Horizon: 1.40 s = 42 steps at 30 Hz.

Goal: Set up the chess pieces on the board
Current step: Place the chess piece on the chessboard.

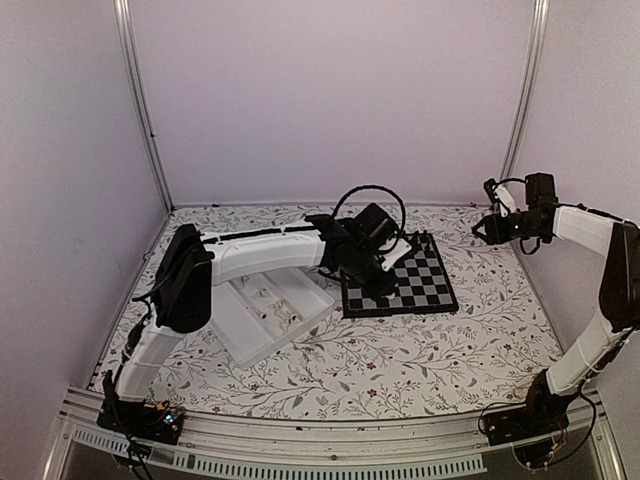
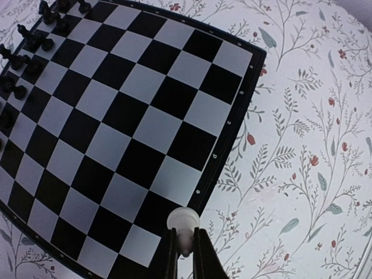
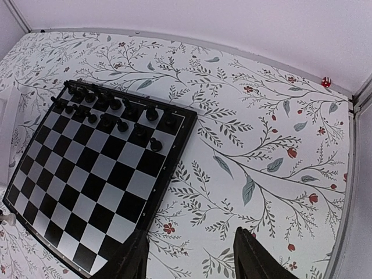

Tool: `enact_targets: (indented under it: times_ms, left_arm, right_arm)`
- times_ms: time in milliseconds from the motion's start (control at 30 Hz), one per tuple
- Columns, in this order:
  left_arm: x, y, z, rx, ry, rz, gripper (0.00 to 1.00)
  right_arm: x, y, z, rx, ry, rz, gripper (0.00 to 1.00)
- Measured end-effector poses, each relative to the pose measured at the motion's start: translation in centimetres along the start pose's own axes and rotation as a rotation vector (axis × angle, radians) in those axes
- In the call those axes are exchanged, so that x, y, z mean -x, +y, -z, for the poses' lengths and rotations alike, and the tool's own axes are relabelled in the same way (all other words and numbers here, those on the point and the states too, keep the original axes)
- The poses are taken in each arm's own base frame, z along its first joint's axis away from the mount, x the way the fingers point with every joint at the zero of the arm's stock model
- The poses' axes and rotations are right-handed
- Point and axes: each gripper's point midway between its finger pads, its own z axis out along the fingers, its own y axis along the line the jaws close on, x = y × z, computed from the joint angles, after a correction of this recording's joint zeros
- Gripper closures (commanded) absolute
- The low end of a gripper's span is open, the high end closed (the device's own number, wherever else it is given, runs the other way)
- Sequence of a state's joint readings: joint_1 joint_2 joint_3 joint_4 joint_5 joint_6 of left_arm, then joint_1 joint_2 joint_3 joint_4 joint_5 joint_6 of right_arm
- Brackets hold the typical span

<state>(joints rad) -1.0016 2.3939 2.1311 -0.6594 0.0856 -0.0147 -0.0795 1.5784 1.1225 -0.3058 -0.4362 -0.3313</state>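
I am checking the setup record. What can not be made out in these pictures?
White piece, left wrist view: its kind; fingers hide part of its top.
Tray, top view: contents too small, left arm covers part.
Board, top view: left gripper hides its left squares.

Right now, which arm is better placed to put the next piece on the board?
Left. The left gripper is shut on a white piece at the edge of the board. The right gripper is open and empty, off to its side.
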Motion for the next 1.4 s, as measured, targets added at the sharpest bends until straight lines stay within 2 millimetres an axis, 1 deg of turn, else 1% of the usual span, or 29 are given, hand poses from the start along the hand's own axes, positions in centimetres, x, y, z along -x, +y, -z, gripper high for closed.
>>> enact_targets:
  times_ms: [133,333,467,733,900,1067,1233,1400]
  left_arm:
    - [-0.8,-0.5,-0.8,-0.007,0.024,-0.009,0.97]
    - [-2.0,-0.3,-2.0,0.003,0.055,-0.006,0.97]
    - [-2.4,0.1,-2.5,0.018,0.073,-0.001,0.97]
    - [-2.6,0.6,-2.6,0.049,0.085,0.003,0.96]
    - [-3.0,1.1,-2.6,0.067,0.099,0.006,0.94]
    - [-2.9,1.3,-2.6,0.068,0.1,0.009,0.93]
    - [-2.9,1.3,-2.8,0.068,0.098,0.016,0.88]
    - [-3.0,1.4,-2.9,0.07,0.101,0.026,0.75]
  right_arm:
    - [-0.1,0.2,-0.2,0.017,0.001,0.0,0.46]
    - [-0.1,0.4,-0.3,0.03,0.0,0.001,0.46]
    - [-0.2,0.5,-0.4,0.038,0.002,0.0,0.46]
    - [-0.5,0.7,-0.7,0.051,0.007,-0.005,0.46]
    - [-0.6,0.7,-0.8,0.056,0.01,-0.007,0.46]
    - [-0.7,0.8,-0.9,0.061,0.011,-0.008,0.46]
    - [-0.9,0.8,-1.1,0.071,0.017,-0.013,0.45]
    - [-1.2,0.9,-1.3,0.08,0.026,-0.019,0.45]
